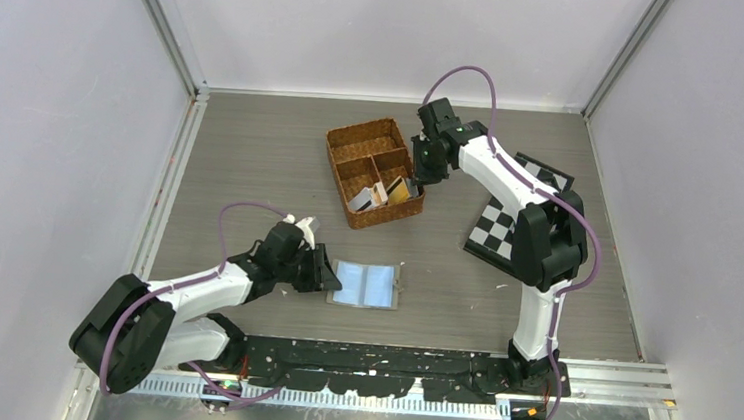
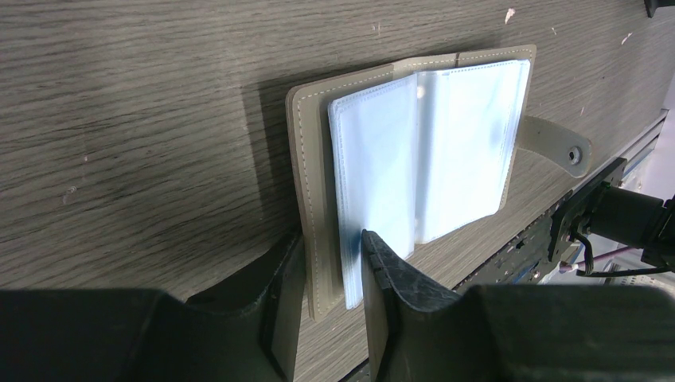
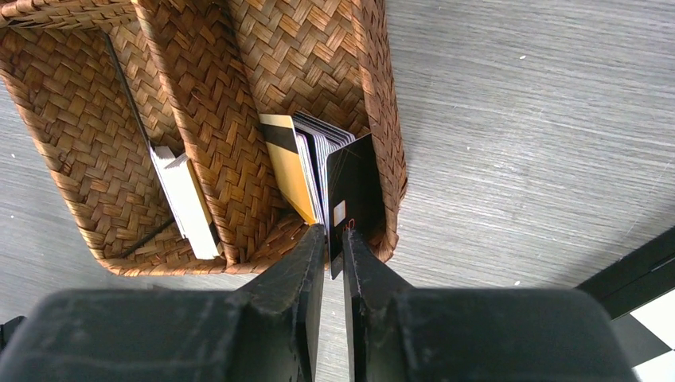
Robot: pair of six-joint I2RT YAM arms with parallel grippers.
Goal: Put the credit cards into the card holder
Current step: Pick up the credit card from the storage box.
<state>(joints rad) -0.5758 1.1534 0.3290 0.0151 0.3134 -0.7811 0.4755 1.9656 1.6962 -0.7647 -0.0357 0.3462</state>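
The card holder [image 1: 367, 284] lies open on the table, its light-blue sleeves up, and is in the middle of the left wrist view [image 2: 430, 143]. My left gripper [image 1: 328, 272] is part open around its left edge; in the left wrist view [image 2: 330, 239] one finger is outside the grey-olive cover and the other presses on the sleeves. The credit cards [image 1: 389, 193] stand on edge in the wicker basket's [image 1: 354, 138] near right compartment. My right gripper [image 1: 421, 174] reaches into it and, in the right wrist view [image 3: 334, 232], is slightly open around a black card [image 3: 354, 187] beside an orange card [image 3: 288, 163].
White cards [image 3: 187, 195] lean in the basket's neighbouring compartment. A black-and-white checkerboard [image 1: 507, 226] lies to the right by the right arm. The holder's snap tab [image 2: 557, 147] sticks out to the right.
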